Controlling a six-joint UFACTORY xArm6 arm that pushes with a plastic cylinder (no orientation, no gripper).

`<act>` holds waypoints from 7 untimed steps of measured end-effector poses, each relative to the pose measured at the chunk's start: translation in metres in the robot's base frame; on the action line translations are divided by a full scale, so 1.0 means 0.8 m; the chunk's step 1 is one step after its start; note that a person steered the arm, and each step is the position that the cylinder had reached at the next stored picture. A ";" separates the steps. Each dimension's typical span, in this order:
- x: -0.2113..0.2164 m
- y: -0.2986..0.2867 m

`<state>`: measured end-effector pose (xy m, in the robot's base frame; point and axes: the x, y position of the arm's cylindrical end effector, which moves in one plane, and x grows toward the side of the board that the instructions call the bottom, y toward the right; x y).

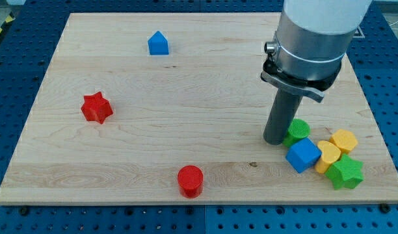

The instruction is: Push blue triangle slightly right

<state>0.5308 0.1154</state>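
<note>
The blue triangle [159,43], shaped like a small house, sits near the view's top, left of centre, on the wooden board [186,110]. My tip [275,140] rests on the board far to the view's right and lower down, well apart from the blue triangle. The tip is right beside a green cylinder [298,130], on its left.
A blue cube [303,155], a yellow heart [328,155], a yellow hexagon [344,141] and a green star [346,172] cluster at the lower right. A red star [96,107] lies at the left. A red cylinder [190,181] stands near the bottom edge.
</note>
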 end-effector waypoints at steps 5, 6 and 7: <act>-0.080 -0.139; -0.105 -0.179; -0.132 -0.211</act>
<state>0.4252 -0.0537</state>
